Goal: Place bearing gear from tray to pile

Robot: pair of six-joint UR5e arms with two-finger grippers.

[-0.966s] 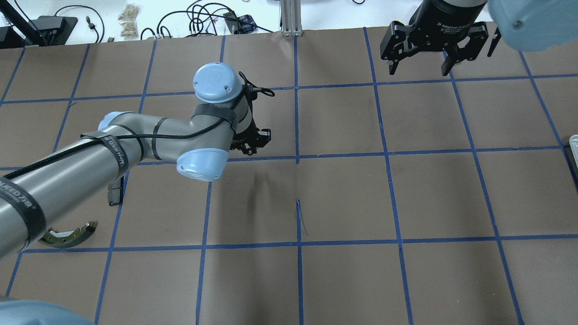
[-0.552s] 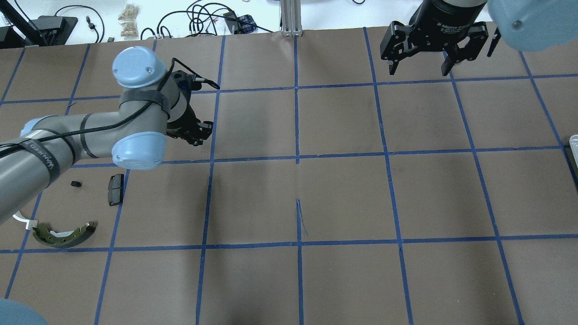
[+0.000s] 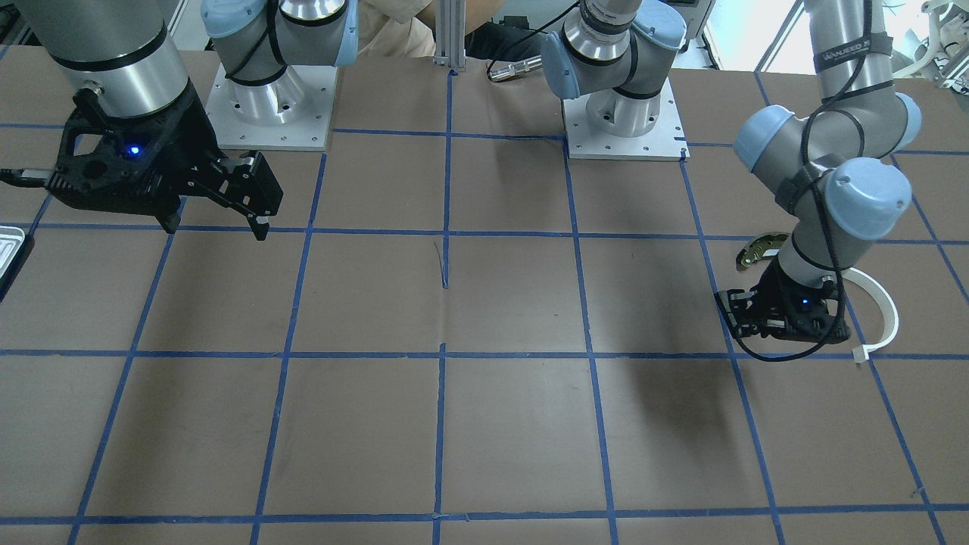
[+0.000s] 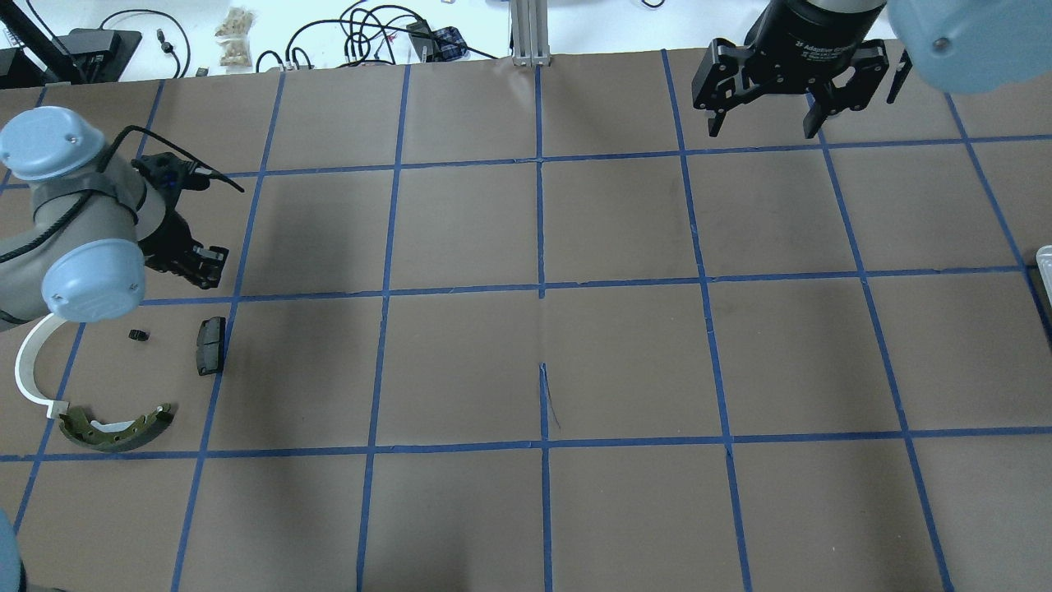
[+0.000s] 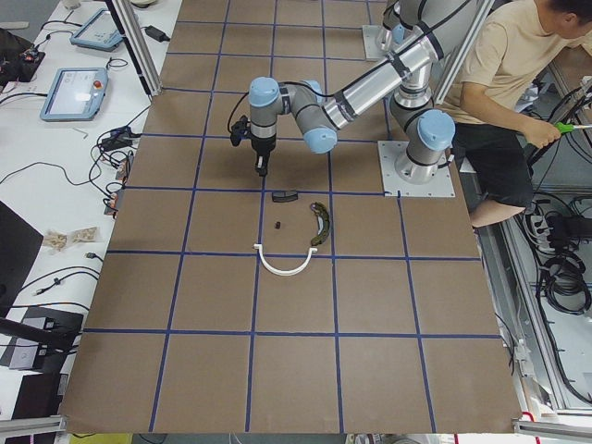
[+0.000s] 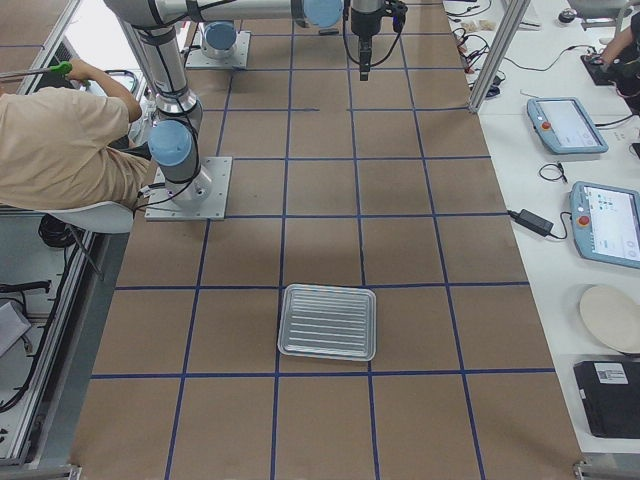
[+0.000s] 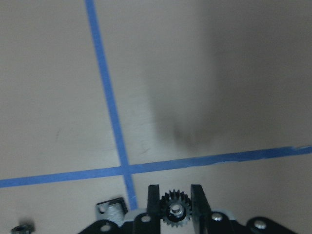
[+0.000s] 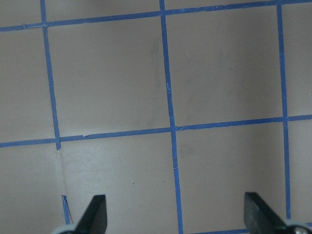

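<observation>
A small black toothed bearing gear [image 7: 175,212] sits between the fingers of my left gripper [image 7: 175,195], which is shut on it. That gripper [image 4: 207,267] hangs over the table's left end, just beyond the pile. The pile holds a black pad [image 4: 210,345], a white plastic arc [image 4: 29,362], an olive brake shoe [image 4: 115,427] and a tiny black part [image 4: 138,335]. My right gripper [image 4: 764,123] is open and holds nothing, at the far right. The silvery tray [image 6: 328,321] lies at the table's right end, with nothing in it.
Brown paper with a blue tape grid covers the table [image 4: 542,362]. Cables and small gear lie on the white bench [image 4: 329,33] past the far edge. A seated person [image 5: 504,83] is beside the robot bases. An aluminium post [image 4: 530,33] stands at the far edge.
My left arm has swung from near the table's middle to the left, carrying the gear to just beyond the pile. The white arc now shows from under the arm. The right arm has not moved.
</observation>
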